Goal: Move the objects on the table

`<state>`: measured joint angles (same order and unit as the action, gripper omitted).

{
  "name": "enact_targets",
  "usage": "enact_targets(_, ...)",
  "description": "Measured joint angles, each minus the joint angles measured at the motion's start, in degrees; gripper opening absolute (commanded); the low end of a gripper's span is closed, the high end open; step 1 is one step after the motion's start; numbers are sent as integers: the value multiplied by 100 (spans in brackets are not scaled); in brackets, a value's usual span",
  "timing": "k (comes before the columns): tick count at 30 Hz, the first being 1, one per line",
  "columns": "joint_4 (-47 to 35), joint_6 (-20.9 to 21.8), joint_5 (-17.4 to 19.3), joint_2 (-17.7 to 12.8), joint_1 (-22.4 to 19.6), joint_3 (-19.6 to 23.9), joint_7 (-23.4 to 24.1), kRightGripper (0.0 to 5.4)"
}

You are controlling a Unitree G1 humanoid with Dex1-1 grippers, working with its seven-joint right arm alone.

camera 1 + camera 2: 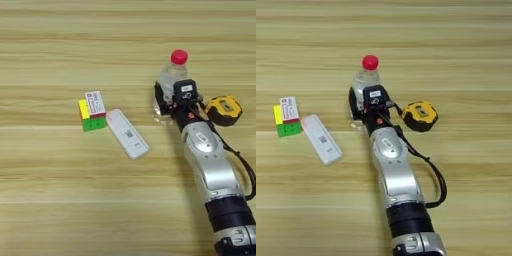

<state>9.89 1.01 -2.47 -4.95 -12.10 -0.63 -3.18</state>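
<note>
Partly hidden: the clear red-capped bottle (173, 75) stands upright behind the right gripper (169, 102), and only its red cap, neck and upper body show above the black gripper head. Its lower body and base are covered. One black finger (159, 97) shows at the bottle's left side; the other is masked by the gripper's own housing. Jaws: spread on either side of the bottle, but whether they press on it cannot be told from these views.

Silver forearm (393, 170) runs in from the bottom edge, right of centre, and is cut off there. A black cable loops along its right side.

Yellow-black tape measure (419, 115) lies just right of the gripper head, near the bottle, fully visible in the right eye view.

Puzzle cube (91, 116) sits well left of the bottle, yellow and green faces showing. A small white-red box (95, 103) rests on top of it; its print is too small to read. Flat white oblong device (127, 133) lies just right of the cube, angled toward lower right, with a small dark mark on its face that cannot be made out.

Table (60, 200): light wood, horizontal plank lines, fills both views edge to edge. No room visible beyond it.
</note>
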Motion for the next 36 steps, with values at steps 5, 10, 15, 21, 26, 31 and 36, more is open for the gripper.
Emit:
enact_targets(5, 2, 80, -2, 4, 0, 2, 0, 323)
enact_targets(10, 93, 85, -2, 11, 0, 5, 4, 323)
enact_targets(15, 182, 111, -2, 20, -1, 7, 15, 323)
enact_targets(21, 337, 259, 0, 21, -15, 20, 23, 359)
enact_targets(26, 463, 387, -1, 22, -44, 39, 31, 426)
enact_targets(31, 560, 475, -2, 25, -100, 80, 44, 502)
enact_targets(36, 563, 480, -10, 26, -100, 85, 47, 538)
